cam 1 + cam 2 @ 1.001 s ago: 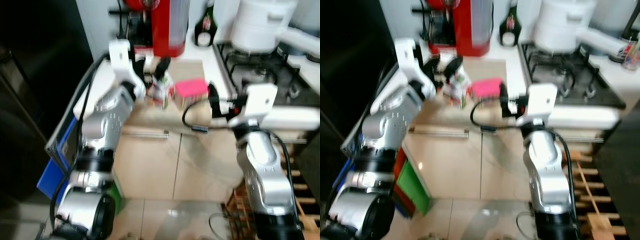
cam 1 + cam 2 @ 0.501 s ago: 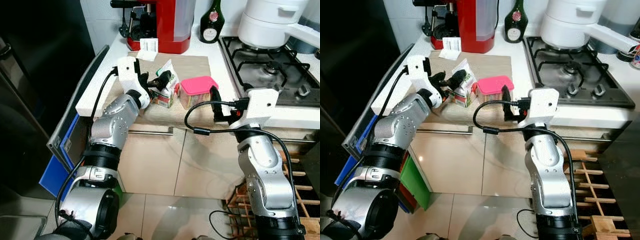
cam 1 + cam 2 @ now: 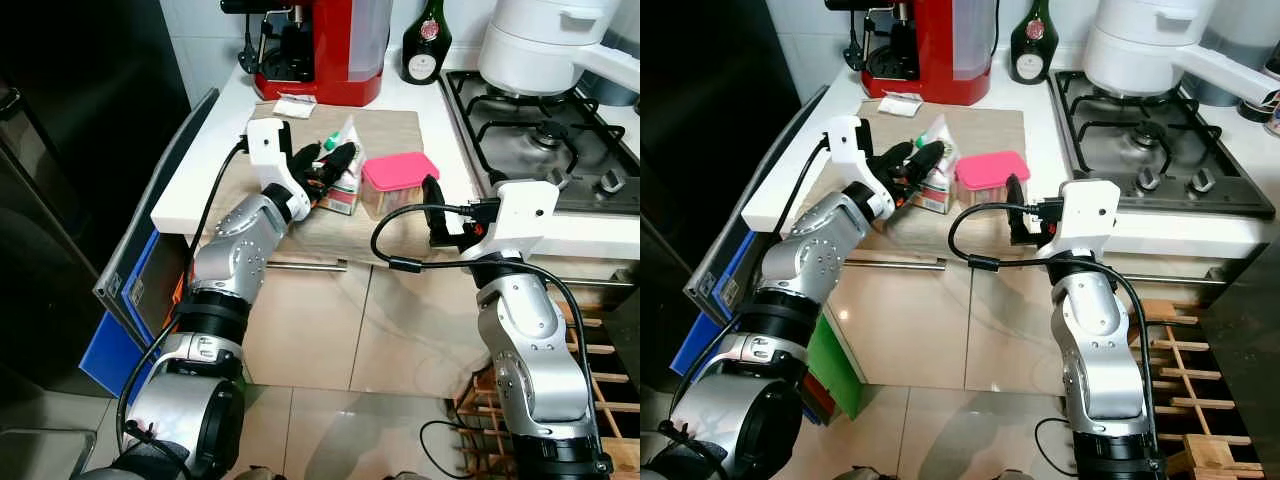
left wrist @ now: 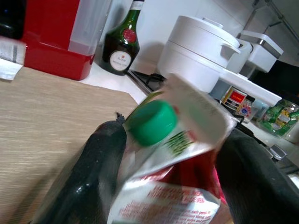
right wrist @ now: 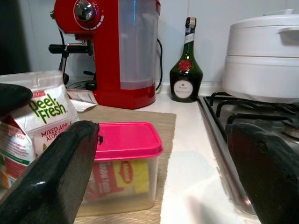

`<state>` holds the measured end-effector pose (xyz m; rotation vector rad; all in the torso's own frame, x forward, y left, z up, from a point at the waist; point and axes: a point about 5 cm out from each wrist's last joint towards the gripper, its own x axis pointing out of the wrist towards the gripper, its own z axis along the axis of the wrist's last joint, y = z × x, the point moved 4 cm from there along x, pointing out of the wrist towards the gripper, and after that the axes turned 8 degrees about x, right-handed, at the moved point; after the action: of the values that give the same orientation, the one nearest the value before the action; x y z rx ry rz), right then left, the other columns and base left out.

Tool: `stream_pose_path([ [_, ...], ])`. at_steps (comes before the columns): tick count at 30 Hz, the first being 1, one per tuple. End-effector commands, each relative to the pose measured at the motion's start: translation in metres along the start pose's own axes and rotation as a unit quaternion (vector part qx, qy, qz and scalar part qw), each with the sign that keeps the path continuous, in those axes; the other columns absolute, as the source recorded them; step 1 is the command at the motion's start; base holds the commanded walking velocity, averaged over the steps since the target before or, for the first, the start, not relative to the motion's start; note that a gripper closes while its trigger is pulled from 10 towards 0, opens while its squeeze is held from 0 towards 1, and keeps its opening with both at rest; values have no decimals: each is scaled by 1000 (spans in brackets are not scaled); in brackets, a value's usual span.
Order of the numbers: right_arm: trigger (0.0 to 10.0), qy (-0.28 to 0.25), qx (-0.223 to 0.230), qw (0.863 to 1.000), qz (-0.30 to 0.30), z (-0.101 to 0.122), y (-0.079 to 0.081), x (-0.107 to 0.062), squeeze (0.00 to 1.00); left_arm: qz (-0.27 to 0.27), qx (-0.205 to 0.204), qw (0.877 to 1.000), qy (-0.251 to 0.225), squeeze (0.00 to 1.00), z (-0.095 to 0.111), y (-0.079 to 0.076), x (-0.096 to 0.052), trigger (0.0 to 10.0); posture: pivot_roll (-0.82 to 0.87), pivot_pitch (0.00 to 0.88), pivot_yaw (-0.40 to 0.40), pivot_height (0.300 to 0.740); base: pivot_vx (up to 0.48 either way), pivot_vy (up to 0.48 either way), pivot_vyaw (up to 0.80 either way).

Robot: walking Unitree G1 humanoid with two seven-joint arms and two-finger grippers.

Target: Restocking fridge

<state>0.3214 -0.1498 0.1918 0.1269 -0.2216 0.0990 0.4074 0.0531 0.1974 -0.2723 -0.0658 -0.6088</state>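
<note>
The left gripper [image 3: 325, 165] had its fingers [image 4: 88, 172] open on either side of the carton [image 4: 177, 154], the green cap [image 4: 152, 122] between them. The right gripper [image 5: 163, 154] had its fingers spread wide, the pink-lidded tub [image 5: 124, 163] just beyond them, near the carton.

Green-capped juice carton [image 3: 343, 180] stands beside pink-lidded tub [image 3: 398, 182] on mat
</note>
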Motion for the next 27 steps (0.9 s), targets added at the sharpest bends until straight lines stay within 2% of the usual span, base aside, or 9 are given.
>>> stream_pose_path([
  [1, 10000, -5, -7, 1000, -7, 5, -5, -3, 0, -1, 6, 1000, 2, 0, -3, 0, -1, 0, -142, 0, 80, 732, 0, 0, 0],
  [9, 10000, -4, -2, 1000, -22, 4, -13, -2, 0, 18, 32, 999, -40, 0, 14, 9, -9, 0, -119, 0, 45, 732, 0, 0, 0],
  [14, 10000, -1, 4, 1000, -21, -1, -10, 3, 0, 58, 92, 989, -104, 0, 53, 20, -31, 0, -83, 0, 46, 732, 0, 0, 0],
  [15, 10000, -1, 6, 1000, -21, -2, -10, 3, 0, 73, 107, 985, -116, 0, 61, 22, -36, 2235, -67, 0, 49, 732, 0, 0, 0],
  [16, 10000, -1, 6, 1000, -22, -3, -10, 4, 0, 81, 115, 982, -122, 0, 66, 23, -39, 10000, -67, 0, 49, 732, 0, 0, 0],
  [20, 10000, -2, 1, 1000, -21, -8, -7, 3, 0, 82, 206, 961, -169, 0, 96, -5, -64, 10000, -21, 0, 51, 732, 0, 0, 0],
  [23, 10000, -9, -2, 999, -34, -7, -11, 4, 0, 65, 233, 959, -151, 0, 80, -17, -70, 10000, -7, 0, 53, 732, 0, 0, 0],
  [26, 10000, -18, 1, 999, -48, -5, -14, 3, 0, 87, 195, 973, -84, 0, 42, -6, -71, 10000, -10, 0, 83, 732, 0, 0, 0],
  [27, 10000, -18, 1, 999, -48, -5, -14, 3, 0, 87, 195, 973, -84, 0, 42, -6, -71, 10000, -10, 0, 83, 732, 0, 0, 0],
])
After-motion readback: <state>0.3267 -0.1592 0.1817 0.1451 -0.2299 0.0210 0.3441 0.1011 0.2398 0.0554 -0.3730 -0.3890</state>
